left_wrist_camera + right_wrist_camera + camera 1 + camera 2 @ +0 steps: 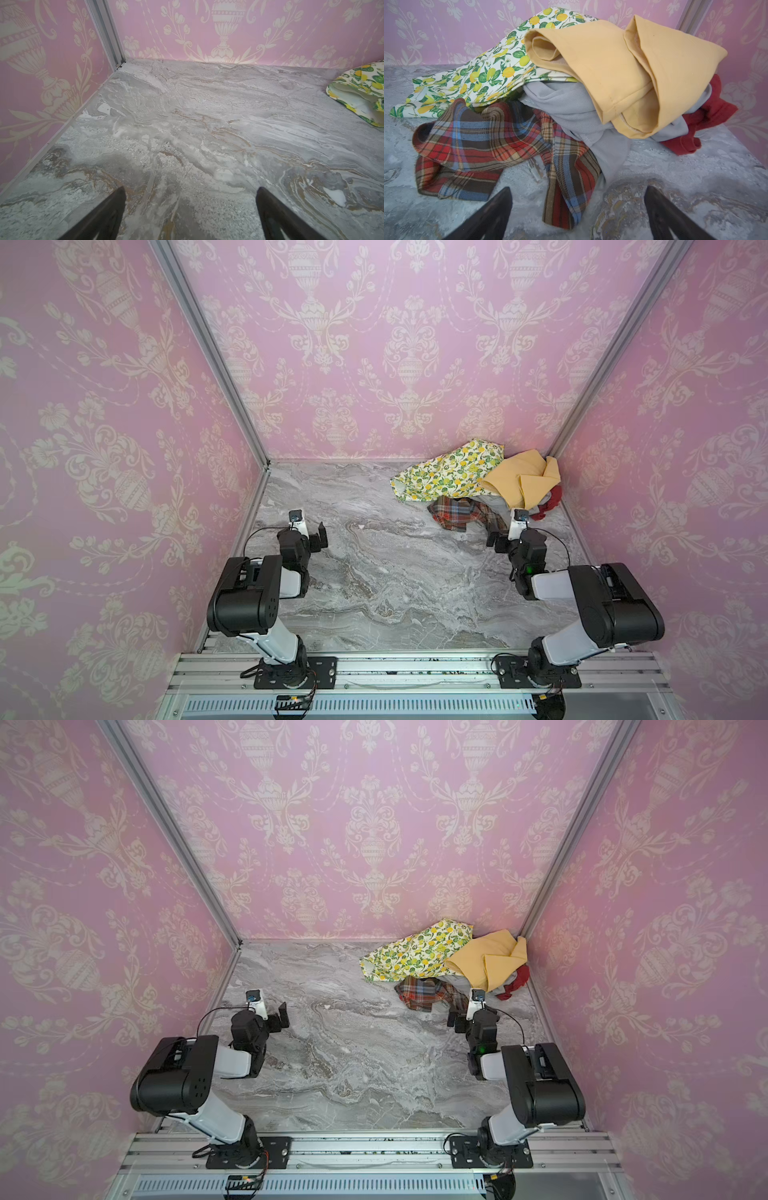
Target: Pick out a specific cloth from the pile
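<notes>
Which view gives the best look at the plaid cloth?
The right wrist view: the plaid cloth fills the foreground, checks sharp, partly under the grey cloth. Both top views show it small and distant. The left wrist view misses it.

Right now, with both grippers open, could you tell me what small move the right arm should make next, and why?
Probably ease the right gripper forward and down onto the near flap of the plaid cloth: the open jaws frame it, it lies bare on the table, and the grey cloth overlies just its far part.
</notes>
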`<state>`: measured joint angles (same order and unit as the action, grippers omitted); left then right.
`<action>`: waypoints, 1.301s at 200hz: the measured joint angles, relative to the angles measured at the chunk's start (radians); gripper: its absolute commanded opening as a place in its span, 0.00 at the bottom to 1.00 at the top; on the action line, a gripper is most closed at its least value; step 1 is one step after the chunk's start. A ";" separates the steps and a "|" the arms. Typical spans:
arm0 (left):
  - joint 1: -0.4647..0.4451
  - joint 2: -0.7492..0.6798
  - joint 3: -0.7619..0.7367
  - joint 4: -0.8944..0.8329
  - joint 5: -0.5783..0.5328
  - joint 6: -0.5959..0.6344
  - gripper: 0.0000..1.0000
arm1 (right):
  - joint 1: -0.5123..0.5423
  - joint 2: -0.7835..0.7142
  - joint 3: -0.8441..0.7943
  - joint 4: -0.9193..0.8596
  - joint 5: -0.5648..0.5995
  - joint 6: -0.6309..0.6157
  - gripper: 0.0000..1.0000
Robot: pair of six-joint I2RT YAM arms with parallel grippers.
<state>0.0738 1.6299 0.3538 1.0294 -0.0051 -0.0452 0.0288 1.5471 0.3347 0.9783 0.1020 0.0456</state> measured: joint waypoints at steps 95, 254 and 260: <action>0.000 0.000 0.000 -0.003 0.047 0.003 0.99 | 0.000 0.000 0.000 0.000 -0.001 0.000 1.00; 0.000 0.001 0.000 -0.007 0.070 0.003 0.99 | 0.000 0.000 0.000 0.000 -0.009 0.000 1.00; 0.000 0.001 0.000 -0.007 0.070 0.003 0.99 | 0.000 0.000 0.000 0.000 -0.009 0.000 1.00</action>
<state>0.0738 1.6306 0.3538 1.0225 0.0647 -0.0418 0.0288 1.5471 0.3347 0.9779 0.0933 0.0452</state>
